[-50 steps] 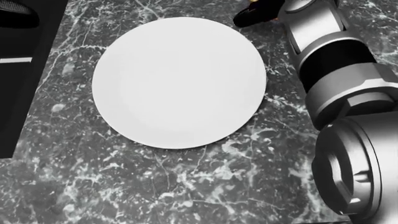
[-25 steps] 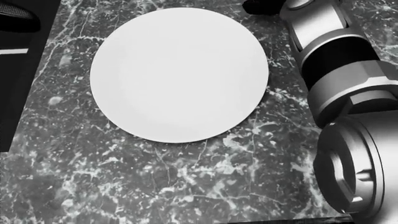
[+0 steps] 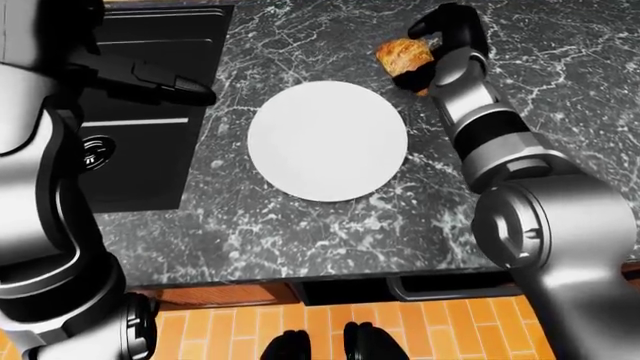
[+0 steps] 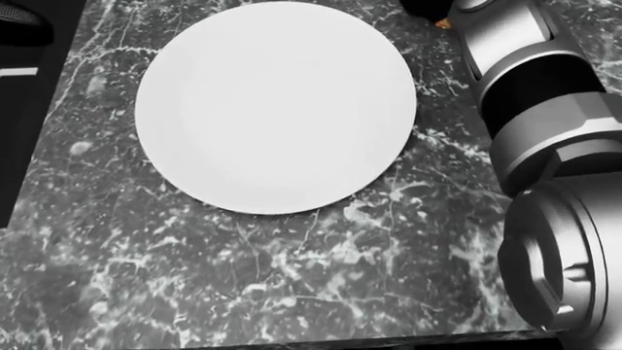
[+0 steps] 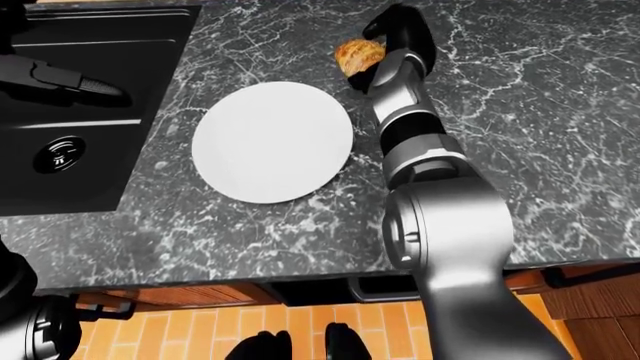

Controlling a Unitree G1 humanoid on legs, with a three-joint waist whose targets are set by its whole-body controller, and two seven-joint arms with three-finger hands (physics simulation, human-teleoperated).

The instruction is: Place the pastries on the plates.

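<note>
A humanoid robot stands at a dark marble counter [image 3: 300,217], its right hand [image 3: 445,41] raised near the top of the left-eye view with black fingers [image 3: 432,22] closed around a golden-brown pastry [image 3: 403,56]. The pastry sits in the hand's grip just above and to the right of a bare white plate [image 3: 327,141], which lies flat at the middle of the counter; pastry and plate stand apart, with a strip of marble between them. In the head view the plate fills the upper centre of the frame, and the silver right forearm [image 4: 530,95] runs down the right edge. To the left of the plate, a black sink [image 5: 70,112] is set into the counter, its round drain [image 5: 58,153] visible in the right-eye view. The left hand [image 3: 175,86] hangs over the sink at the upper left, its dark fingers stretched out flat and holding nothing. Orange tiled floor [image 3: 230,330] shows along the bottom of both eye views.
</note>
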